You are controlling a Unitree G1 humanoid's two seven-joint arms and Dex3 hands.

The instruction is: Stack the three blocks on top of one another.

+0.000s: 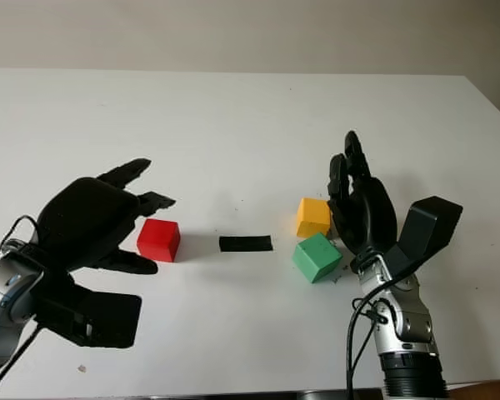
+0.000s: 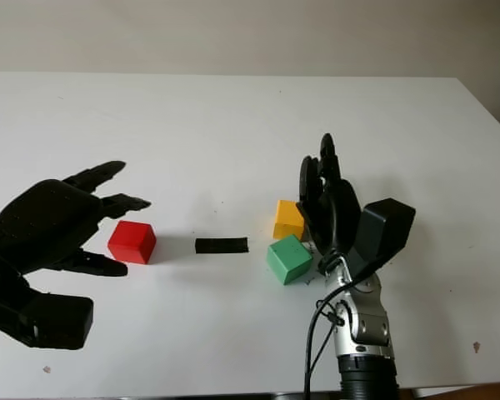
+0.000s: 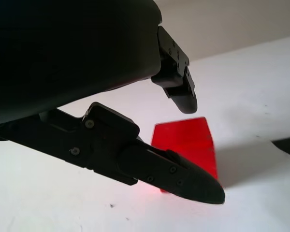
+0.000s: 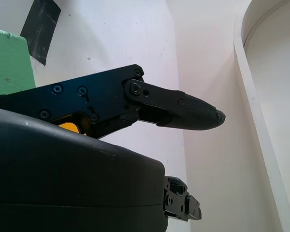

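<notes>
Both hands open over the white worktop, three blocks unstacked.

Left hand (image 1: 96,221) holds nothing, fingers (image 3: 176,176) extended either side of the red block (image 1: 158,240), just beside it toward the worktop's left edge; contact cannot be judged. Right hand (image 1: 360,204) holds nothing, sits upright just right of the yellow block (image 1: 313,217) and green block (image 1: 317,257), palm facing them. Green block sits nearer the worktop's near edge, yellow block just behind it, the two almost touching at a corner. Black tape strip (image 1: 245,243) lies flat between the red block and the green block.
</notes>
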